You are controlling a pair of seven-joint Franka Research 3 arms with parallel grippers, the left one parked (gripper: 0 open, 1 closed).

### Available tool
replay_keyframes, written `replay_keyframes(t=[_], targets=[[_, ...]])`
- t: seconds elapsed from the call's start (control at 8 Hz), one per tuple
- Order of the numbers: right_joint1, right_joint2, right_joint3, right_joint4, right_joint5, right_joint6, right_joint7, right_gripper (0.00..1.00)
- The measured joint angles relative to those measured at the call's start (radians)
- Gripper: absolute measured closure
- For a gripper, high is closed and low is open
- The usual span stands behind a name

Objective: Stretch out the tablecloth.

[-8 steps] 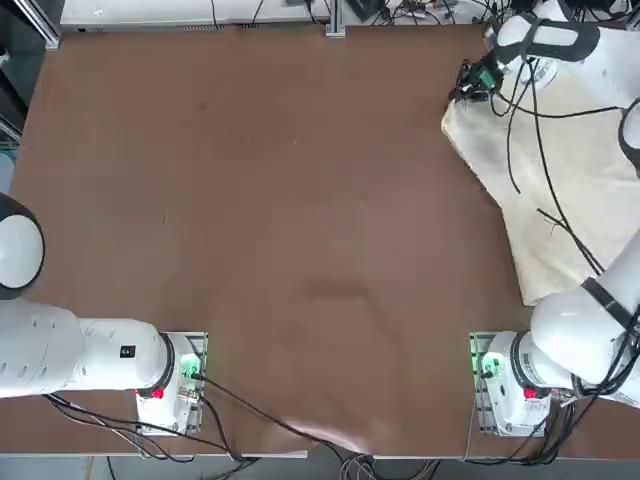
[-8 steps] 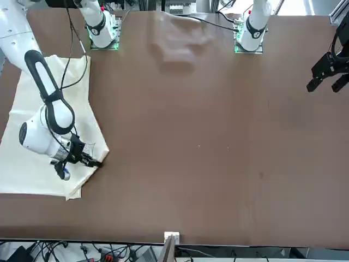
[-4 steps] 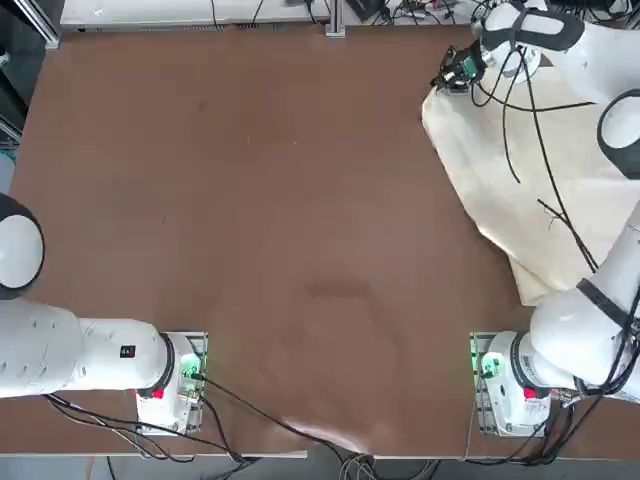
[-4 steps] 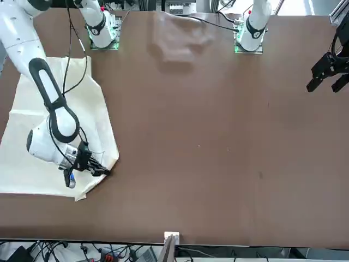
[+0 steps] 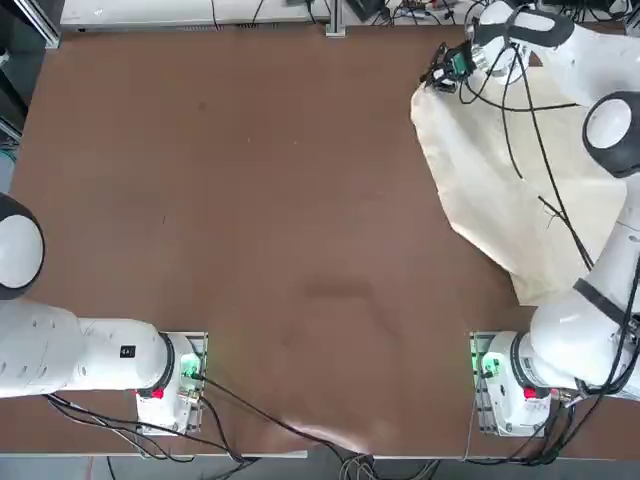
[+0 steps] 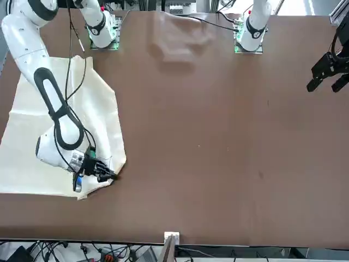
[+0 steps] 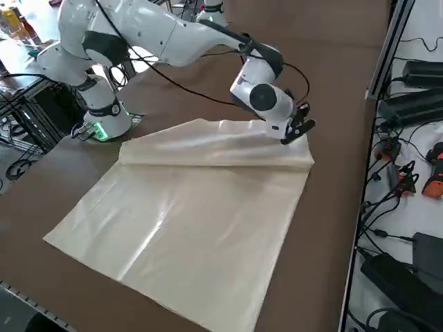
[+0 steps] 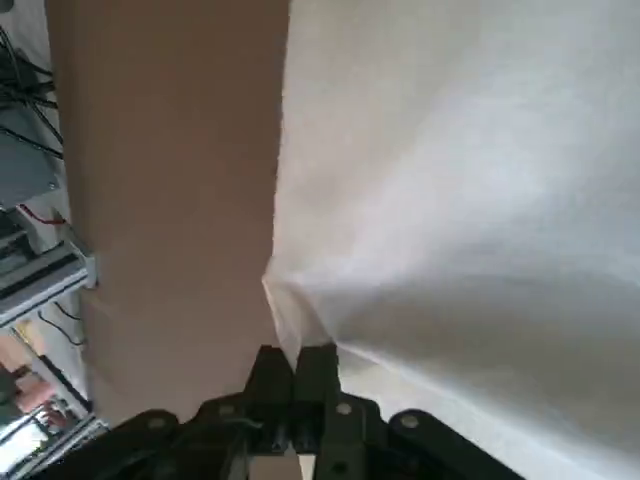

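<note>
Folding over itself, cream tablecloth [image 7: 187,228]

The right gripper [image 5: 432,79] sits at the table's [image 5: 250,200] far edge, at the corner of the tablecloth [image 5: 520,190]. From the gripper the tablecloth spreads back toward the robot's base and out to the table's right edge; bare table lies to the gripper's left.

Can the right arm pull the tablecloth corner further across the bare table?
Probably yes. The right pincer is shut on the tablecloth corner, and the brown table ahead shows nothing in the way, though the arm is already stretched far.
</note>
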Motion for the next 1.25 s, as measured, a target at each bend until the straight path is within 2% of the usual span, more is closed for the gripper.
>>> replay_keyframes(t=[0.62, 1.25], targets=[[0.031, 0.069, -0.001, 0.112, 0.182, -0.004, 0.079, 0.99], [0.051, 0.122, -0.001, 0.174, 0.265, -0.03, 0.089, 0.99]])
